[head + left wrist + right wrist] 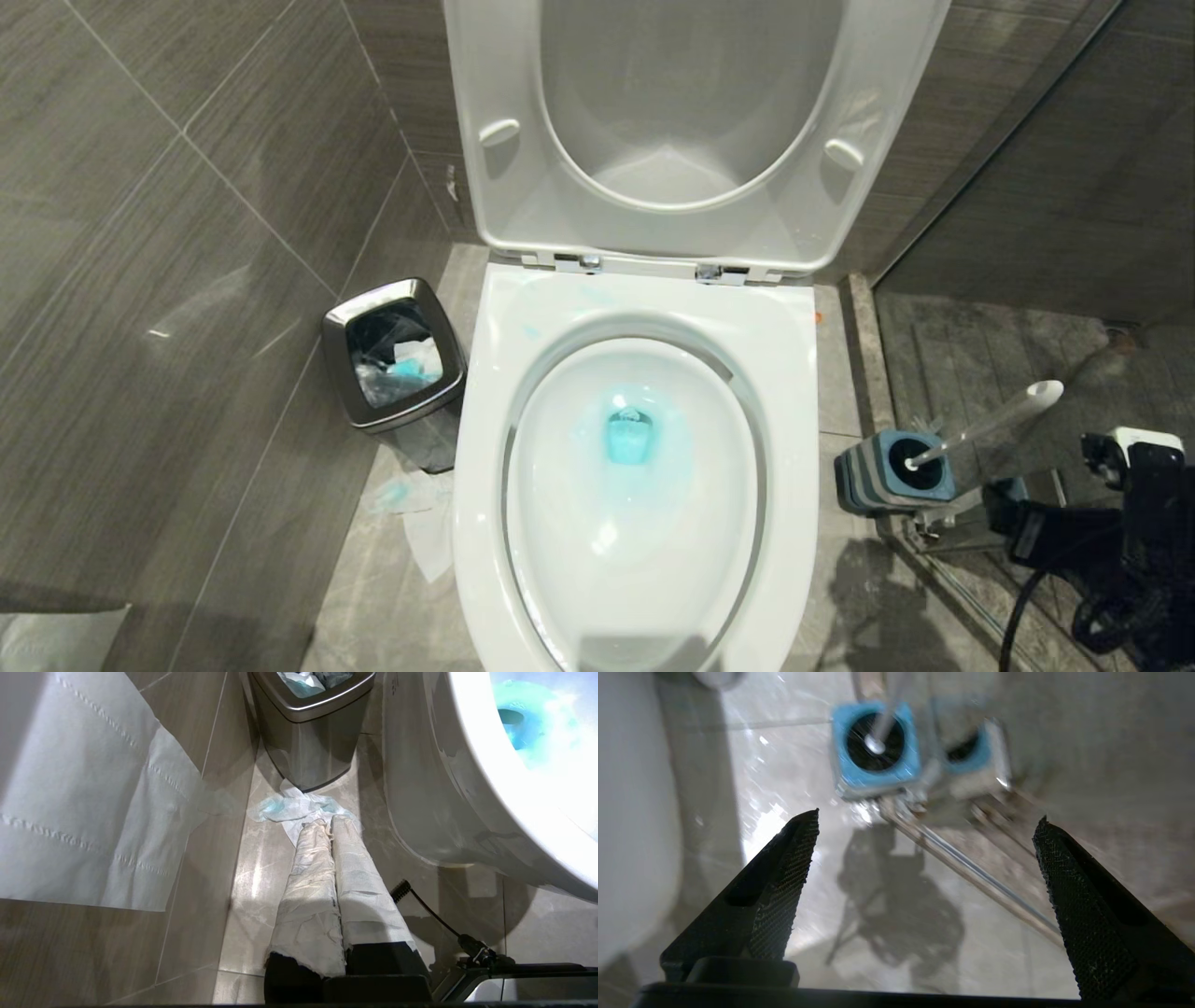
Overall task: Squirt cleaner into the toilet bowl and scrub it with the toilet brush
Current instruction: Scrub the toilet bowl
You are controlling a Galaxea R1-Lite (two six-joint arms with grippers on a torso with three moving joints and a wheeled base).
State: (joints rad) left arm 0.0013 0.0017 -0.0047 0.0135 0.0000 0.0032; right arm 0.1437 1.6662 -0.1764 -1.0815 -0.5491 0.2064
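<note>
The right tool (924, 826) is hanging over the floor with its 2 black fingers (784, 877) spread wide and nothing between them, aimed toward the toilet brush (990, 425), which is standing in its blue-and-grey striped holder (882, 476) on the robot's right of the toilet bowl (794, 373). The brush's white handle is leaning up and away from the bowl, toward the right arm, its rounded tip well above the holder; the black bristles are sitting down inside the holder's mouth. The right arm is plainly the nearer one. The left tool (327, 823), its paper-wrapped fingers pressed together and holding nothing, is pointing at the floor on the bowl's far side, near crumpled tissue (289, 807) and a steel waste bin (392, 364). Turquoise cleaner (630, 434) is already tinting the water in the bowl, so scrubbing appears to be what remains. A metal rail (971, 868) running along the floor just beside the holder, with a glass panel mirroring it, is crowding any approach.
</note>
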